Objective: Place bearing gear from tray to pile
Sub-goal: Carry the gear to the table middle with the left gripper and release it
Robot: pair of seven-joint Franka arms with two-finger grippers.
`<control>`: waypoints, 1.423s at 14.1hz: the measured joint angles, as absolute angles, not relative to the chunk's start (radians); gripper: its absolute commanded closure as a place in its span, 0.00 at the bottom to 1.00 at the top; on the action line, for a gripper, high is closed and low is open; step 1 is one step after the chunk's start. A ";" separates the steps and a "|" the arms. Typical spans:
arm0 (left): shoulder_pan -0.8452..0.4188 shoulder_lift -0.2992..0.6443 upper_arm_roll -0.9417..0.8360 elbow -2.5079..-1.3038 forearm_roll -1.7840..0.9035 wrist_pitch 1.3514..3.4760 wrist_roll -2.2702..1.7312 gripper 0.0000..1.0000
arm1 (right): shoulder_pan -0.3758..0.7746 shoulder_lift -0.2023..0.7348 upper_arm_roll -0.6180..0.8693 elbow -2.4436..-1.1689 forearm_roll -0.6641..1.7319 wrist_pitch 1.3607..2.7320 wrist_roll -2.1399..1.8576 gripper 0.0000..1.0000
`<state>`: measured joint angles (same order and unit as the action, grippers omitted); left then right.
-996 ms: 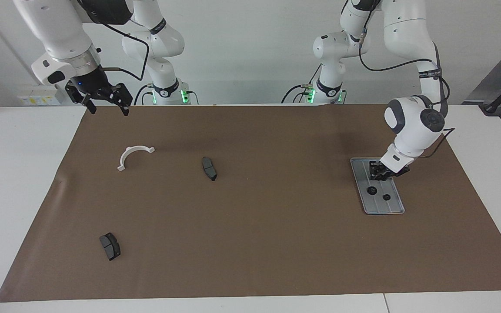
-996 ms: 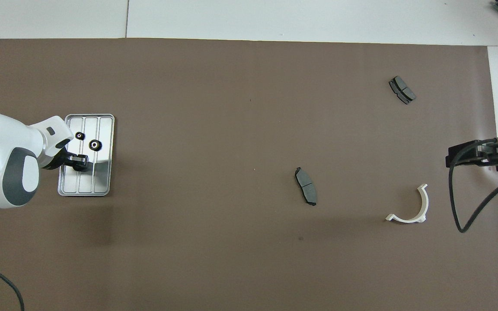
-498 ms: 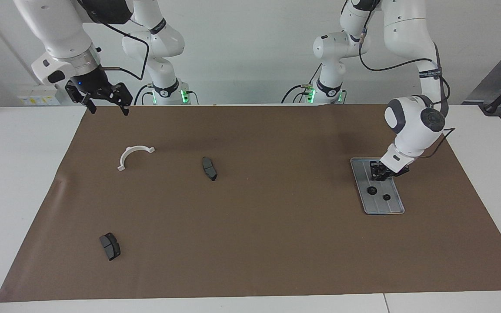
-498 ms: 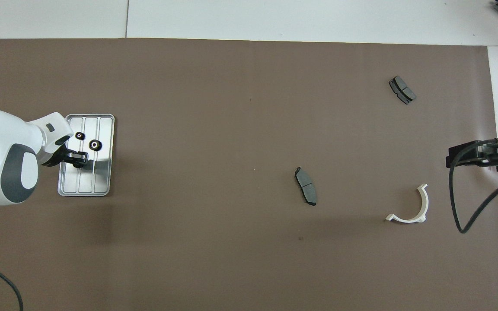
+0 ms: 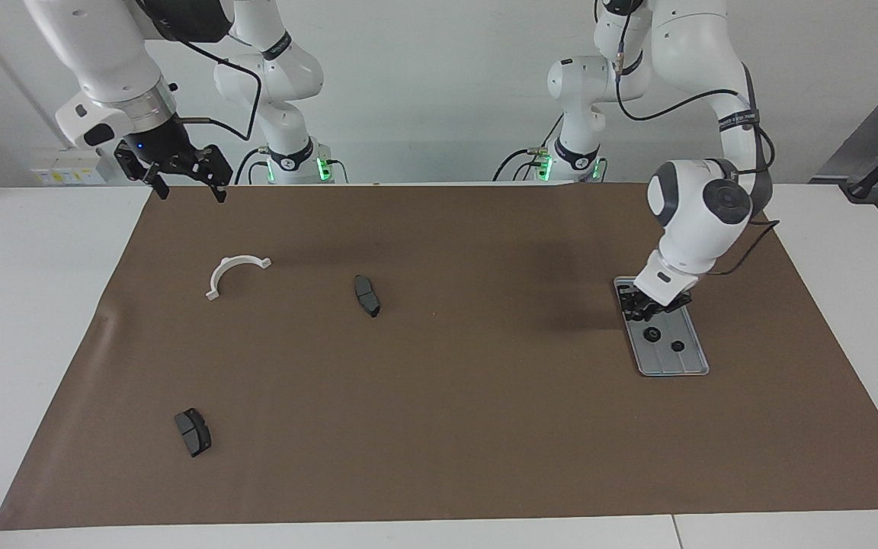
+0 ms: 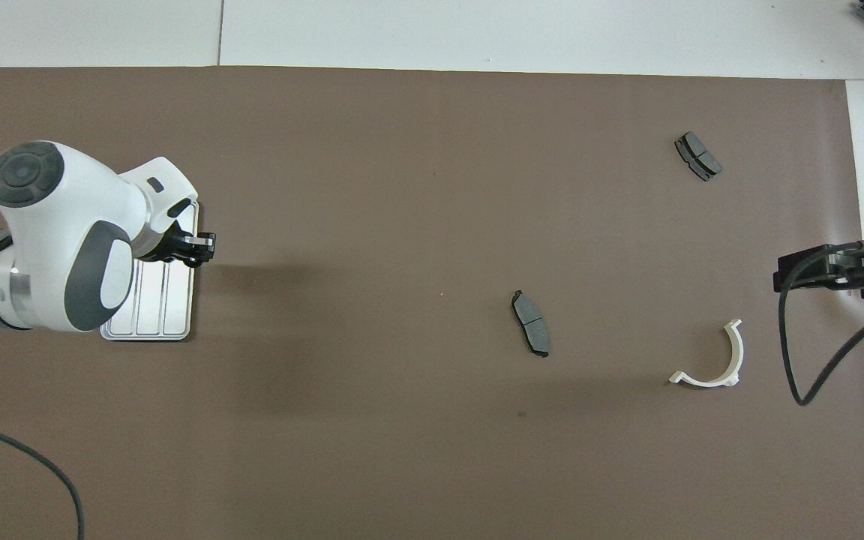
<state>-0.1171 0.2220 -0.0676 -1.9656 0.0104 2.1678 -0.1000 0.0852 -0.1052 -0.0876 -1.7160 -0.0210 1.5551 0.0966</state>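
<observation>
So, starting from the robots' end: the right gripper (image 5: 189, 191) hangs in the air over the side edge of the brown mat (image 5: 485, 419) at the right arm's end of the white worktop (image 5: 27, 305). Its fingers are spread wide with nothing between them, and that arm just waits.

The pile is really a loose scatter toward the right arm's end. The white half-ring bracket (image 5: 235, 273) lies flat on the mat and is the nearest part to the robots. One dark grey brake pad (image 5: 366, 295) sits a bit farther out and more toward the middle of the mat.

Way over at the left arm's end is the silver ridged tray (image 5: 664, 362). The left gripper (image 5: 639, 309) is over the tray, right at the rim that faces the middle of the mat. Its fingers are pinched in close on a small dark bit, which I take to be a bearing gear (image 6: 193, 258), though it's hard to make out. It looks clear of the tray floor.

Two more black gears lie on the tray, a larger gear (image 5: 651, 334) and a smaller gear (image 5: 677, 345), close together but apart.

Farthest out is the second brake pad (image 5: 193, 431), at the right arm's end, well apart from everything else. No gears lie among the pile parts.
</observation>
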 measured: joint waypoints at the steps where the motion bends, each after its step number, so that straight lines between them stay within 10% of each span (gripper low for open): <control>1: -0.163 0.222 -0.069 -1.965 0.010 2.163 -0.174 0.84 | 0.085 -0.105 -0.088 -1.717 -0.021 1.555 0.097 0.00; 12: -0.538 0.221 -0.077 -1.953 0.010 2.230 -0.743 0.77 | 0.085 -0.109 -0.088 -1.721 -0.021 1.555 0.097 0.00; 20: -0.586 0.239 -0.074 -1.961 -0.004 2.285 -0.767 0.75 | 0.085 -0.110 -0.088 -1.729 -0.021 1.555 0.097 0.00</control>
<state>-0.5861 0.2388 -0.0740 -1.9611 -0.0036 2.2854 -0.7666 0.0851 -0.1104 -0.0876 -1.7290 -0.0210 1.5551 0.0966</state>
